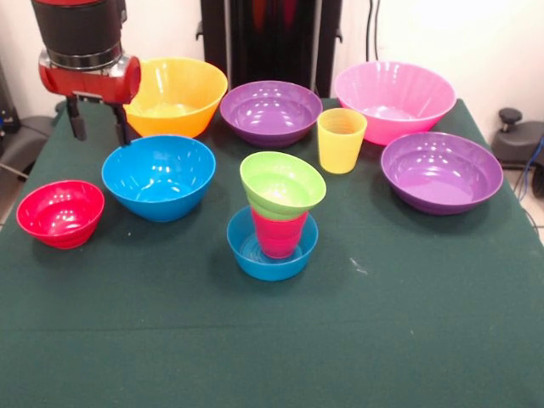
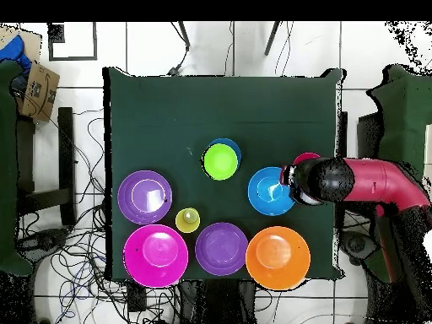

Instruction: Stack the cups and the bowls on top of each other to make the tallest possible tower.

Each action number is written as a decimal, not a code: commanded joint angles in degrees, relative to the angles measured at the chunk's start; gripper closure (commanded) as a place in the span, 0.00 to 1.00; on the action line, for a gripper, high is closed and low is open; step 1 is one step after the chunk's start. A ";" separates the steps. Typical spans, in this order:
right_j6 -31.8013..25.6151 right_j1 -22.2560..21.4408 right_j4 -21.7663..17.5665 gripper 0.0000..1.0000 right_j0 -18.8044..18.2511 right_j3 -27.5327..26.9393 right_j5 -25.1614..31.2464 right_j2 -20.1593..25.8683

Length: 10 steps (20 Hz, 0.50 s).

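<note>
The tower stands mid-table: a small blue bowl (image 1: 255,255) holds a red cup (image 1: 279,236), with a lime green bowl (image 1: 282,184) sitting tilted on the cup. From overhead the green bowl (image 2: 220,161) covers most of the tower. A yellow cup (image 1: 341,140) stands upright behind it. My gripper (image 1: 100,132) is open and empty. It hangs above the table at the far left, over the far left rim of the medium blue bowl (image 1: 158,177) and beside the large yellow bowl (image 1: 176,95). A small red bowl (image 1: 60,213) sits in front of it.
A purple bowl (image 1: 270,112) and a large pink bowl (image 1: 393,100) stand along the far edge, and a second purple bowl (image 1: 441,172) is at the right. In the overhead view my arm (image 2: 354,181) reaches in from the right and covers part of the red bowl (image 2: 305,158).
</note>
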 commanded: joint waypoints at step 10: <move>-13.14 9.70 -2.12 0.00 0.34 -5.65 0.19 2.22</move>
